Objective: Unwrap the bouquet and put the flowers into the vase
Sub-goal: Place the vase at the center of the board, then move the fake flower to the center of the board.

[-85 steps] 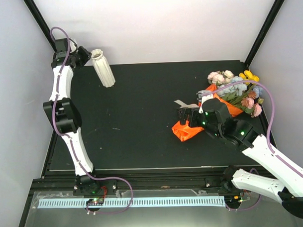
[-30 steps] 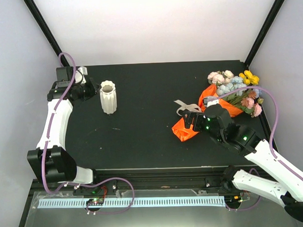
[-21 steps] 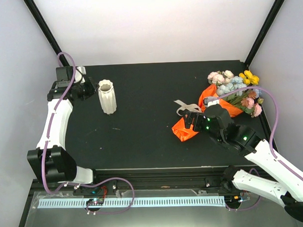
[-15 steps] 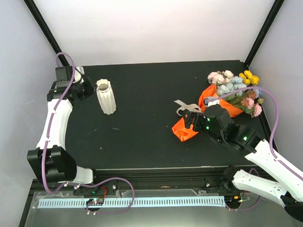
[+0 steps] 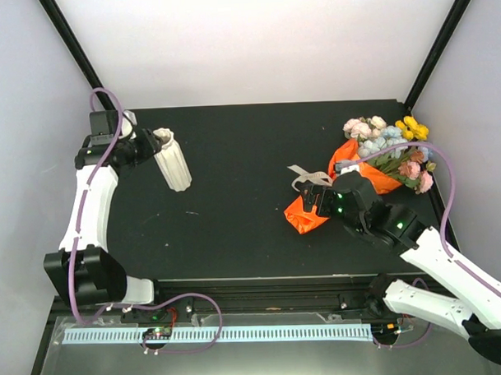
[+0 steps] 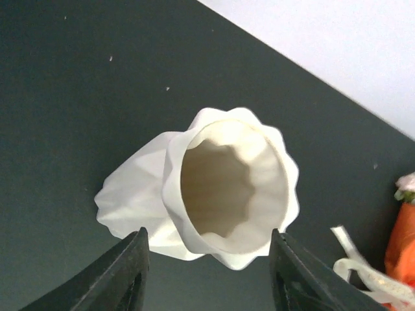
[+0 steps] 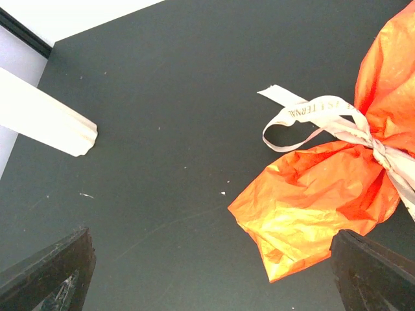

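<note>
The off-white ribbed vase (image 5: pixel 174 161) stands upright on the mat at the back left, its flared mouth at my left gripper (image 5: pixel 151 145). In the left wrist view the rim (image 6: pixel 228 188) sits between the two fingers (image 6: pixel 126 275), with a gap on each side; the jaws stand open. The bouquet (image 5: pixel 371 165) lies at the right, still in its orange paper, with the flowers (image 5: pixel 389 137) sticking out at the far end. My right gripper (image 5: pixel 318 203) hovers wide open over the paper's crumpled tail (image 7: pixel 321 201), holding nothing.
A cream ribbon (image 7: pixel 316 113) is tied round the paper's neck, its loose ends lying on the mat (image 5: pixel 242 179). Black frame posts stand at the back corners. White walls close in both sides.
The left jaws have opened off the vase. The vase, tilted a second ago, now stands upright with its mouth beside the left gripper. The right arm has barely moved.
</note>
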Action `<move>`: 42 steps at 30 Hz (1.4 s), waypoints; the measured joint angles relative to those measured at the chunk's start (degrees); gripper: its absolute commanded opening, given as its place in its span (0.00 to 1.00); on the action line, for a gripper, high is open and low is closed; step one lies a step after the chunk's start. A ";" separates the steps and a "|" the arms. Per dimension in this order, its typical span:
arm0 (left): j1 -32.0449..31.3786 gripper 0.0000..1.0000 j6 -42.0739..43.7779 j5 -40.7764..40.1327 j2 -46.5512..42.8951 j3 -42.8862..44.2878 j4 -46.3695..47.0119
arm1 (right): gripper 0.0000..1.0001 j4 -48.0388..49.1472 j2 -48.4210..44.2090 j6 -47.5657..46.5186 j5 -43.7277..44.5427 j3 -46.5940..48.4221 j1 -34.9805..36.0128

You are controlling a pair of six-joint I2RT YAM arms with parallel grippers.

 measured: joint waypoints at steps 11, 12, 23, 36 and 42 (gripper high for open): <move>-0.39 0.97 2.08 3.28 -11.69 1.55 -0.79 | 0.94 1.92 3.76 2.97 1.29 -2.01 -1.60; -0.76 0.99 2.12 4.00 -12.96 1.55 -0.66 | 0.93 2.80 4.24 3.50 0.59 -3.15 -2.67; -17.18 0.99 1.95 12.94 -24.20 -9.73 4.48 | 0.78 14.01 7.06 13.11 -8.94 -20.72 -16.83; -32.30 0.99 2.78 16.31 -30.32 -29.90 16.55 | 0.83 25.83 15.74 13.90 -16.02 -23.71 -24.94; -32.33 0.99 8.70 13.11 -28.09 -30.25 16.24 | 0.77 29.75 20.92 12.68 -20.06 -23.71 -26.40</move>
